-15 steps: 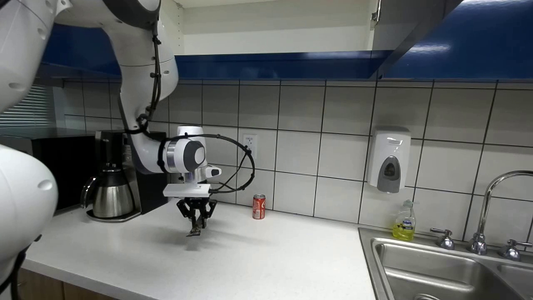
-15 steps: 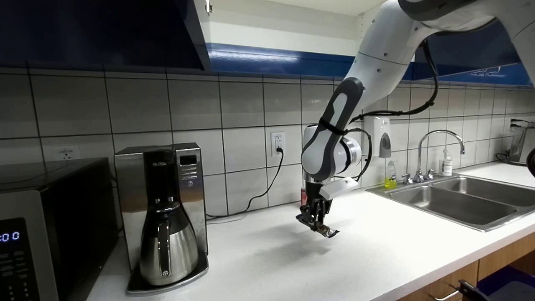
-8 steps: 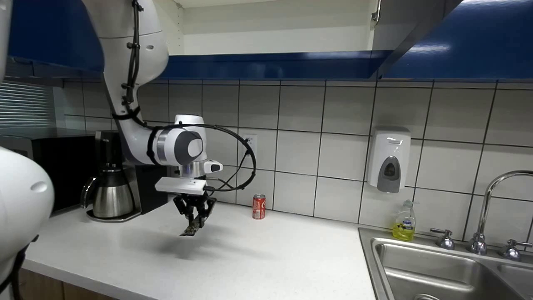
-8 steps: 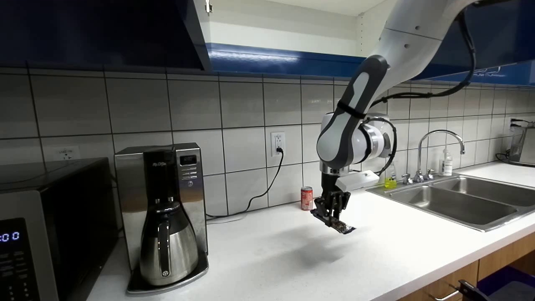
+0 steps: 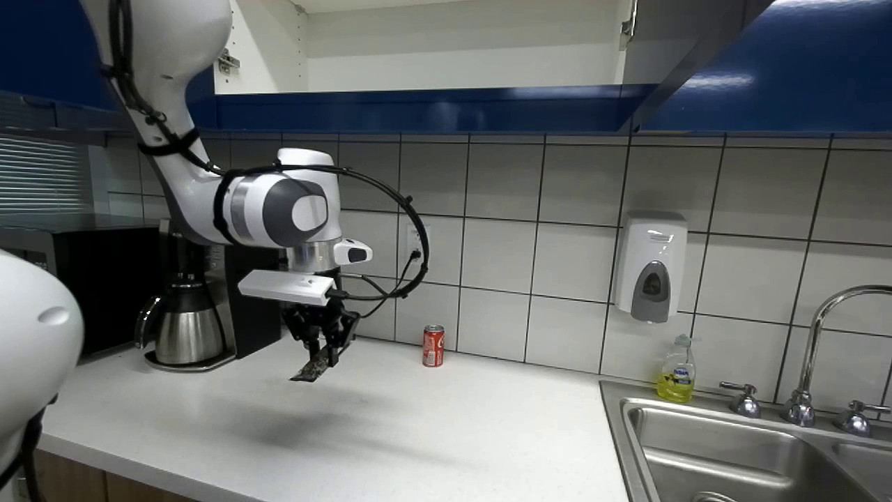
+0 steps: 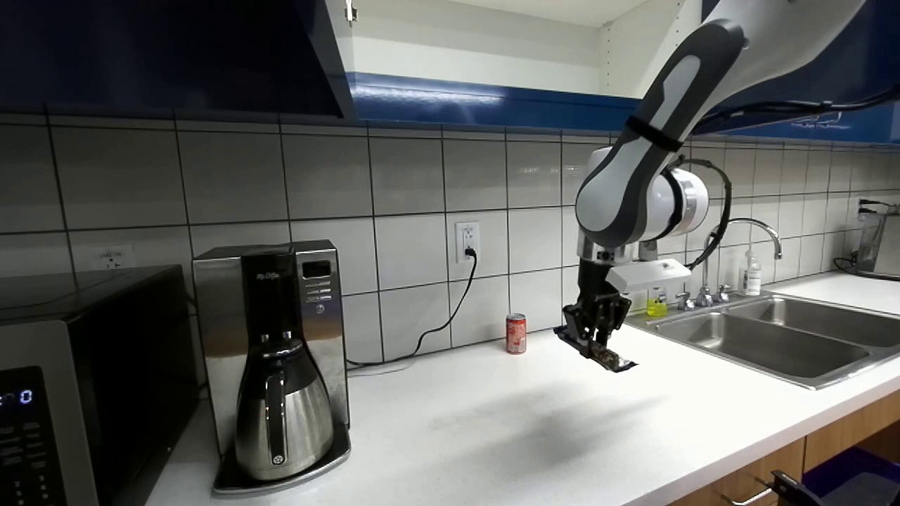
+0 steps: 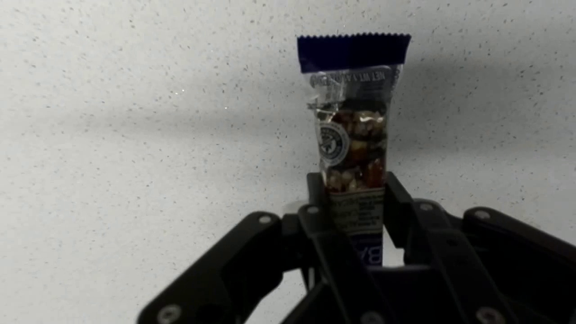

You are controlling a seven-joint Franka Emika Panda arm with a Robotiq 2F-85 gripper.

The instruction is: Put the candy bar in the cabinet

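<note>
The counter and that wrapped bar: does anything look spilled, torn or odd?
Nothing stands out. The visible counter shows no spill, the red can stands upright, and the candy bar, held above the counter by the gripper, shows no visible tear.

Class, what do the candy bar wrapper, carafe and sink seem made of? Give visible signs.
Candy bar wrapper: likely plastic film, partly clear, shiny creases.
Carafe: metallic body, apparently brushed, soft grey reflections; perhaps steel.
Sink: satin metal, silvery sheen; probably stainless steel.

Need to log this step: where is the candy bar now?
In the wrist view, the candy bar is pinched in the gripper, above the white counter; an exterior view shows it left of the red can.
</note>
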